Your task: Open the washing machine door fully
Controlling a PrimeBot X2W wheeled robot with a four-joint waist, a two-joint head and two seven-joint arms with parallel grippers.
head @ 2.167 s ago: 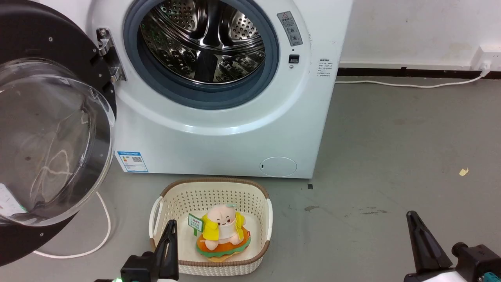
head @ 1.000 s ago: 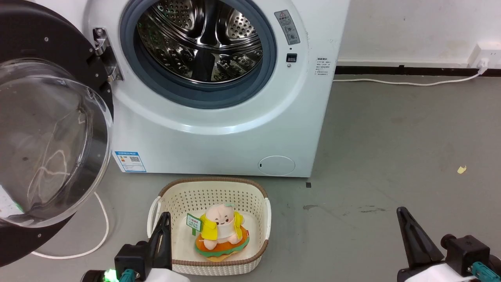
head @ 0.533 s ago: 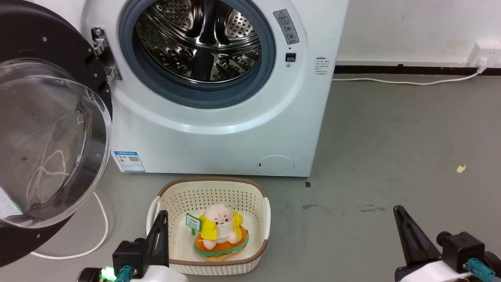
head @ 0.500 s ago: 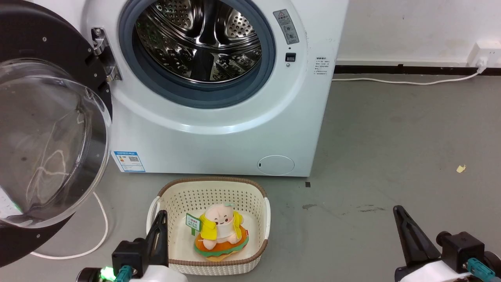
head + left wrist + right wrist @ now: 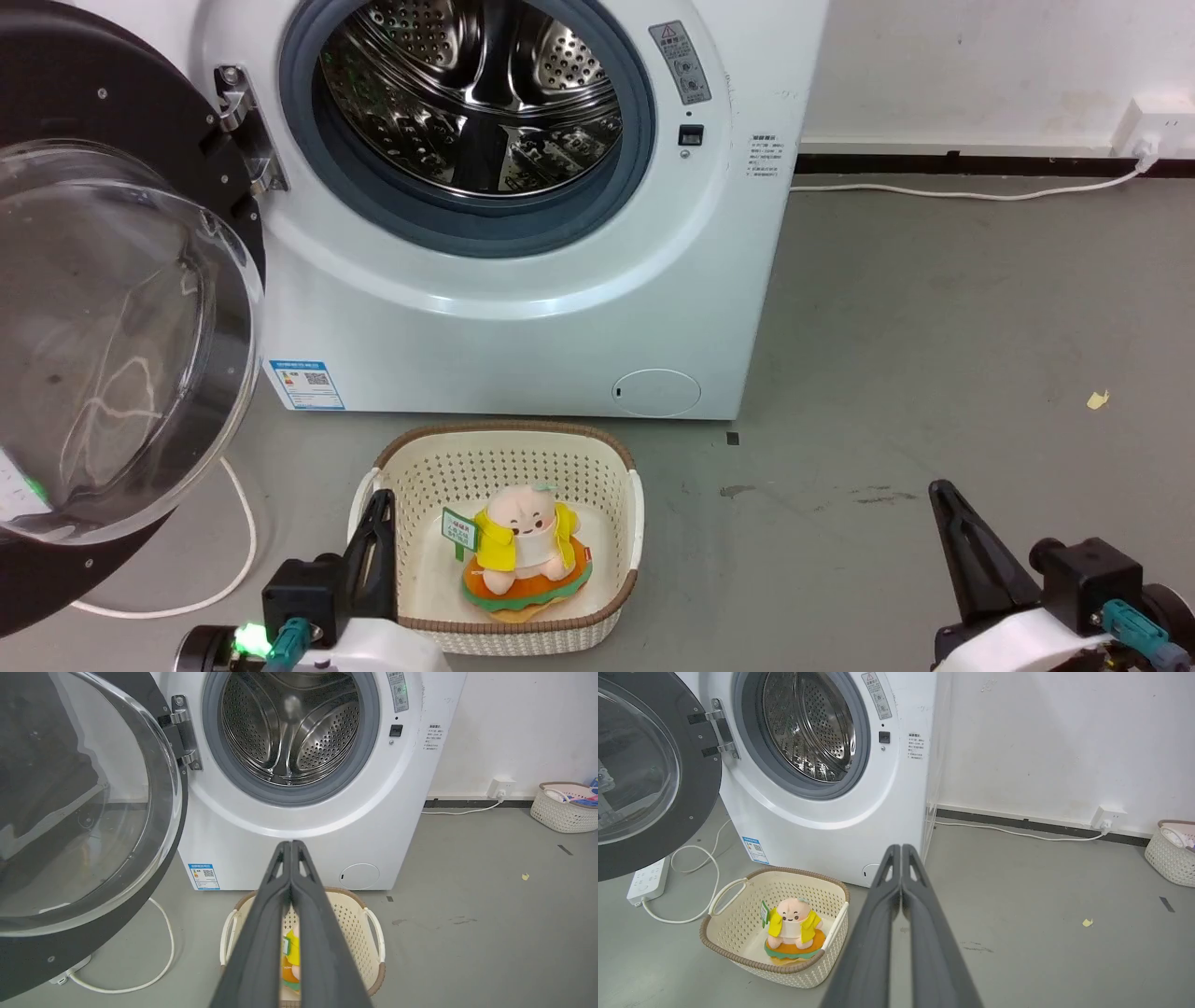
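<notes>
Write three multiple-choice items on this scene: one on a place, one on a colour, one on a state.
1. Where does the basket stand?
A. On the floor in front of the washer.
B. On a table.
C. On top of the washer.

2. What colour is the jacket on the plush toy?
A. Blue.
B. Yellow.
C. Black.

3. How is the washing machine door?
A. Shut.
B. Ajar by a crack.
C. Swung wide open.

Answers:
1 A: the basket sits on the grey floor below the washer's front.
2 B: yellow sleeves flank the toy's pale belly.
3 C: the door stands out to the left and the steel drum lies bare.
</notes>
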